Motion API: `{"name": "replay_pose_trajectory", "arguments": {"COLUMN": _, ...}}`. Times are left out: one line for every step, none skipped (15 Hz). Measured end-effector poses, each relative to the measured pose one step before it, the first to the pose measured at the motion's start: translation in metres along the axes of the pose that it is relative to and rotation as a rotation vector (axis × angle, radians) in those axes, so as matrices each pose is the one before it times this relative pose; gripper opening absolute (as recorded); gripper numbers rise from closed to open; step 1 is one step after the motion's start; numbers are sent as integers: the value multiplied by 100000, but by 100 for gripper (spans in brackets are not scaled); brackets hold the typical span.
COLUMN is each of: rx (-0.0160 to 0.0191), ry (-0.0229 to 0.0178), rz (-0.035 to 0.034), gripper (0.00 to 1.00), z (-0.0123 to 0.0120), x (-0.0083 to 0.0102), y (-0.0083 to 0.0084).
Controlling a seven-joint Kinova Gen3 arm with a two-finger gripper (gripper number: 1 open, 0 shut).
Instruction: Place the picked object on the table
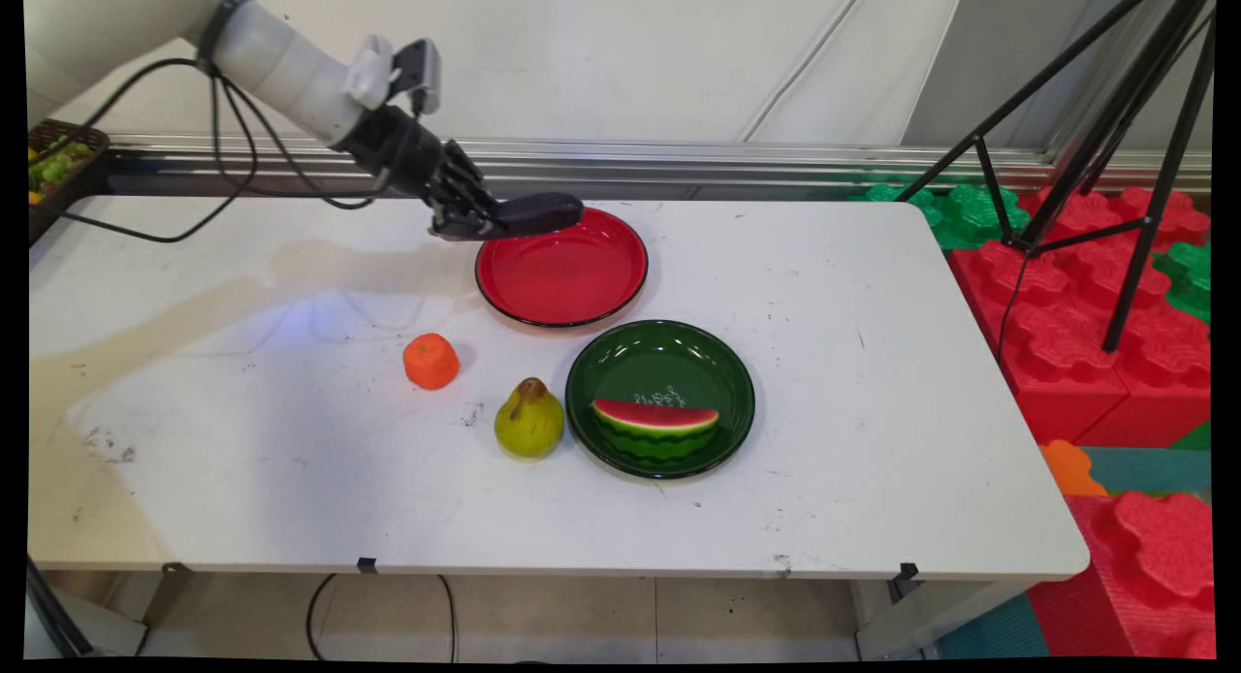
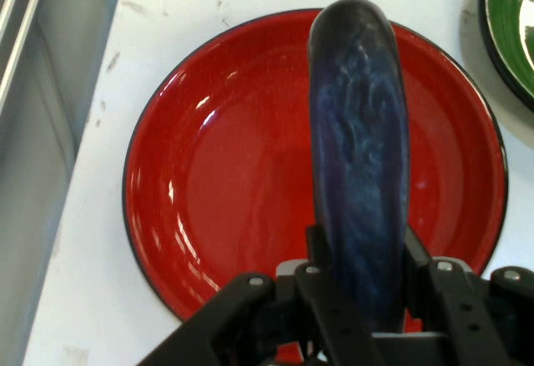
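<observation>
**Eggplant held over the red plate's far rim**

Nearest the camera on the white table stood the pear, upright, just left of the green plate and perhaps touching its rim. That plate held one thing only, a watermelon slice lying in its near half, rind toward the camera. A small orange fruit sat further left and a little further back, apart from both.

Beyond them lay the red plate, with nothing resting in it. Above its far left rim hung the gripper, clamped on a dark purple eggplant that jutted out to the right over the plate. In the hand view the eggplant ran lengthwise across the red plate with the fingers pressed on its two sides near one end, and an arc of the green plate showed at the top right corner.

The risk, as I judged it, lay in that grip: held at one end, the smooth, rounded eggplant could pivot or slip between the fingers. It also sat over the rim and not the centre, so a drop there might have struck the edge, tipped the plate, or rolled off onto the table.

At the far left edge, off the table, a dark basket held greenish and yellow items too small to name.
</observation>
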Motion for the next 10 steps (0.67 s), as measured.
{"name": "replay_pose_trajectory", "arguments": {"rx": 384, "ry": 255, "rz": -213, "gripper": 0, "z": -751, "x": -257, "y": 174}}
{"name": "replay_pose_trajectory", "arguments": {"rx": 337, "ry": 248, "rz": -402, "gripper": 0, "z": -846, "x": -317, "y": 223}}
{"name": "replay_pose_trajectory", "arguments": {"rx": 251, "ry": 65, "rz": -644, "gripper": 0, "z": -793, "x": -367, "y": 226}}
{"name": "replay_pose_trajectory", "arguments": {"rx": 146, "ry": -34, "rz": -695, "gripper": 0, "z": -620, "x": -338, "y": 181}}
{"name": "replay_pose_trajectory", "arguments": {"rx": 125, "ry": -113, "rz": -541, "gripper": 0, "z": -412, "x": -271, "y": 117}}
{"name": "replay_pose_trajectory", "arguments": {"rx": 110, "ry": -213, "rz": -813, "gripper": 0, "z": -577, "x": -406, "y": 163}}
{"name": "replay_pose_trajectory", "arguments": {"rx": 118, "ry": -493, "rz": -973, "gripper": 0, "z": -641, "x": -567, "y": 175}}
{"name": "replay_pose_trajectory", "arguments": {"rx": 20, "ry": -629, "rz": -1011, "gripper": 0, "z": -585, "x": -617, "y": 162}}
{"name": "replay_pose_trajectory", "arguments": {"rx": -13, "ry": -589, "rz": -829, "gripper": 0, "z": -428, "x": -501, "y": 104}}
{"name": "replay_pose_trajectory", "arguments": {"rx": 0, "ry": -797, "rz": -930, "gripper": 0, "z": -431, "x": -625, "y": 97}}
